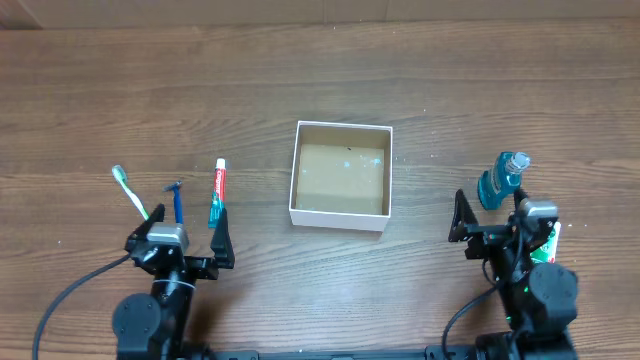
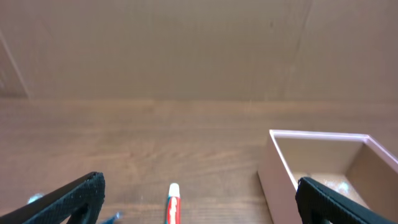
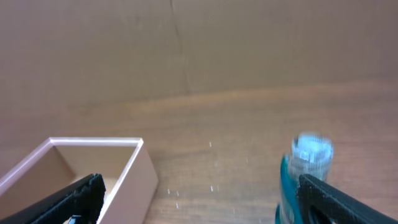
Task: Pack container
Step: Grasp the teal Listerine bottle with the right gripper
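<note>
Currently I see the container (image 1: 338,218) standing open side up at mid-table, between the two arms. The left gripper (image 1: 187,232) has its jaws wide apart, near a toothbrush (image 1: 130,191), razor (image 1: 178,202) and toothpaste tube (image 1: 218,190). The right gripper (image 1: 492,222) is likewise spread, just beside a blue bottle (image 1: 503,178)

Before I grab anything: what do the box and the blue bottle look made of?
Box: apparently cardboard, with matte white outer walls, a dull brown inside and thin straight edges. Bottle: probably plastic, with a translucent blue body and a clear, shiny cap; glass can't be ruled out.
</note>
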{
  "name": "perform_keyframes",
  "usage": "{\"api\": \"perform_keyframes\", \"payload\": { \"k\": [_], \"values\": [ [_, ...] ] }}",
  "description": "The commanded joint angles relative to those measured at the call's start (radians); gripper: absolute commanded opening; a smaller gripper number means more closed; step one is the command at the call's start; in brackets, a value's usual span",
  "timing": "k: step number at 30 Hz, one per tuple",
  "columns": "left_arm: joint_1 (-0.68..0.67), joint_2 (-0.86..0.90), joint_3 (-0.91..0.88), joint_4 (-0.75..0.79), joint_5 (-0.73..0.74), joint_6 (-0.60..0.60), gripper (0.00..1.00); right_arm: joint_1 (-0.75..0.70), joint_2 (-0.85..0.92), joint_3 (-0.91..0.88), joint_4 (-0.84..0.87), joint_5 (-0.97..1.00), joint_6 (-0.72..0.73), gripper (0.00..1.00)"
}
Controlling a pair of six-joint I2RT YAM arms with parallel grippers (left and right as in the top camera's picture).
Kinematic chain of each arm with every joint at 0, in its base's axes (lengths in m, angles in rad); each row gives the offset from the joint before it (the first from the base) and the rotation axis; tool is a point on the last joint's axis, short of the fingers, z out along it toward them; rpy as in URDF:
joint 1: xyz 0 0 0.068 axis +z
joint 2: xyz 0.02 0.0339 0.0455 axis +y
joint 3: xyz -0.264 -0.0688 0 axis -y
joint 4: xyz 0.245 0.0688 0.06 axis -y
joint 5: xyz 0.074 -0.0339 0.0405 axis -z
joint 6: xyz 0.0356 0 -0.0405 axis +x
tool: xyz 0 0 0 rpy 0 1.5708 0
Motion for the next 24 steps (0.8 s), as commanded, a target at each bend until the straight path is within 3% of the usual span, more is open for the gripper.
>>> {"api": "perform_keyframes", "payload": {
  "k": [1,4,10,15,17,21,24],
  "values": [
    [-0.003,0.177,0.206,-0.076,0.0,-0.014,1.0,0.003,0.212,0.251,-0.074,0.008,0.008,1.0],
    [-0.003,0.372,0.429,-0.254,-0.002,-0.014,1.0,0.003,0.459,0.546,-0.295,0.008,0.008,1.0],
    [-0.003,0.615,0.687,-0.549,-0.022,-0.014,1.0,0.003,0.701,0.844,-0.653,-0.011,0.008,1.0],
    [-0.003,0.64,0.699,-0.59,0.01,-0.018,1.0,-0.003,0.726,0.862,-0.699,0.006,0.044,1.0],
    [-0.003,0.64,0.699,-0.596,0.009,-0.018,1.0,-0.069,0.754,0.894,-0.715,0.053,0.076,1.0],
    [-0.003,0.646,0.699,-0.589,0.0,-0.017,1.0,-0.294,0.96,1.005,-0.808,-0.058,-0.019,1.0],
    [-0.003,0.657,0.699,-0.592,0.0,-0.018,1.0,-0.317,1.075,1.005,-0.822,-0.088,-0.054,1.0]
  ]
}}
